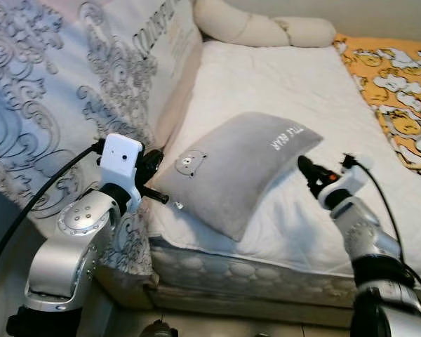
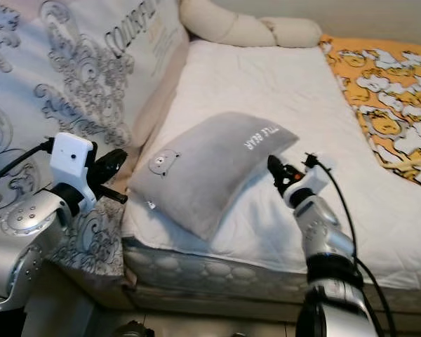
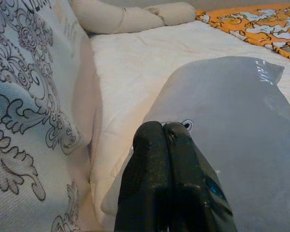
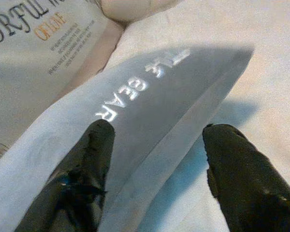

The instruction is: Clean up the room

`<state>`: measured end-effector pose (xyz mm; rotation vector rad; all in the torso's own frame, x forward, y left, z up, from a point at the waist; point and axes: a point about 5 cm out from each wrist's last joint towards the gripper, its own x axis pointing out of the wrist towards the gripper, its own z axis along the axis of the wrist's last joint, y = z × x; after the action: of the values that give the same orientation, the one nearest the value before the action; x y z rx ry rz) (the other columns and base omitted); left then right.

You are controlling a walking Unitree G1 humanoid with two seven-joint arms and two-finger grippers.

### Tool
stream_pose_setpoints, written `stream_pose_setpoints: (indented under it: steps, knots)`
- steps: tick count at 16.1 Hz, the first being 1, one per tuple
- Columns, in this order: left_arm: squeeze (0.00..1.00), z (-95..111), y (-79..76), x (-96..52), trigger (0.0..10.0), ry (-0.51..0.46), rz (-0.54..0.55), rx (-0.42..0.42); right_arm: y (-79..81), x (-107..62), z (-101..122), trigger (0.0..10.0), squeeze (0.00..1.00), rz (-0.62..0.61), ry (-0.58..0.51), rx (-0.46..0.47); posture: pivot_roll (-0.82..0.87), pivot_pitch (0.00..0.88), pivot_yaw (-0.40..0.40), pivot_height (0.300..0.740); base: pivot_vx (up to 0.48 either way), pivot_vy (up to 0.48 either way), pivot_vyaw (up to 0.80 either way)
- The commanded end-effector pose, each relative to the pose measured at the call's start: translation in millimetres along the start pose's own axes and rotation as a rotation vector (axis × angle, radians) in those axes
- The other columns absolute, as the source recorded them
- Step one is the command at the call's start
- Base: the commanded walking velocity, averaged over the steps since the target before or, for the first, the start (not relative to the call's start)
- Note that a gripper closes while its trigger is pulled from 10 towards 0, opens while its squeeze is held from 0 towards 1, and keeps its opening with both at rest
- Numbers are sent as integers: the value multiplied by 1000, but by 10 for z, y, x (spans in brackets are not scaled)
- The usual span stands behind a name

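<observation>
Bedding fills most of what lies before the robot: a white mattress (image 1: 295, 91) runs away from the near edge, and on it, toward the near left corner, lies a grey pillow (image 1: 238, 168) with a small bear face near one end and white lettering near the other. The pillow sits at an angle, its bear end close to the near left edge of the mattress and its lettered end pointing toward the far right. On the left, a large cushion with a grey scroll pattern (image 1: 70, 91) leans against the side of the bed, and at the far end a cream bolster (image 1: 259, 28) lies across the head of the mattress. An orange blanket printed with white cartoon shapes (image 1: 393, 84) covers the far right part of the bed. The left gripper (image 3: 165, 133) is just beside the bear end of the pillow, its two black fingers pressed together with nothing between them. The right gripper (image 4: 157, 130) is at the lettered end, its fingers (image 4: 94, 150) spread wide to either side of the pillow's edge, one over the grey top near the lettering and the other over the white sheet.
</observation>
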<state>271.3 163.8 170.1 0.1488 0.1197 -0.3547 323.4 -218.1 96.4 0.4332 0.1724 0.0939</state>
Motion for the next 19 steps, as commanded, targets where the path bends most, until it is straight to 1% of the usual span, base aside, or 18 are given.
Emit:
stream_pose_setpoints:
  steps: [1, 3, 4, 5, 6, 7, 8, 11, 12, 14, 19]
  knots:
    - [0, -73, 33, -27, 10000, 19, 39, 27, 129, -101, 68, 10000, 0, 24, -15, -135, 36, 0, 3, 740, 0, 0, 0]
    - [0, -135, 60, -66, 10000, 19, 83, 20, 234, -239, 63, 10000, 0, 28, -21, -205, 24, 0, 5, 740, 0, 0, 0]
    - [0, -183, 64, -101, 10000, 18, 113, 16, 361, -359, 50, 10000, 0, 31, -29, -220, 17, 0, 8, 740, 0, 0, 0]
    - [0, -239, 11, -118, 10000, 20, 123, -7, 507, -496, 52, 10000, 0, 25, -68, -249, 6, 0, 1, 740, 0, 0, 0]
    - [0, -262, -25, -124, 10000, 16, 129, -30, 568, -572, 66, 10000, 0, 25, -85, -253, 2, 0, -2, 740, 0, 0, 0]
    - [0, -262, -25, -124, 10000, 16, 129, -30, 568, -572, 66, 10000, 0, 25, -85, -253, 2, 0, -2, 740, 0, 0, 0]
    - [0, -296, -78, -139, 10000, 13, 135, -35, 594, -690, 38, 10000, 0, 23, -70, -288, 2, 0, -10, 740, 0, 0, 0]
    - [0, -308, -104, -151, 10000, 2, 135, -42, 618, -770, -1, 10000, 0, 14, -45, -288, 2, 0, -9, 740, 0, 0, 0]
    - [0, -309, -115, -160, 10000, -3, 135, -45, 653, -783, -46, 10000, 0, 25, -20, -294, 4, 0, -9, 740, 262, 0, -544]
    - [0, -296, -105, -159, 10000, -9, 140, -45, 706, -745, -48, 10000, 0, 63, -9, -301, 13, 0, -11, 740, 270, 0, -716]
    - [0, -282, -81, -187, 10000, -18, 158, -39, 745, -730, -85, 10000, 0, 89, 20, -297, 45, 0, -23, 740, 272, 0, 0]
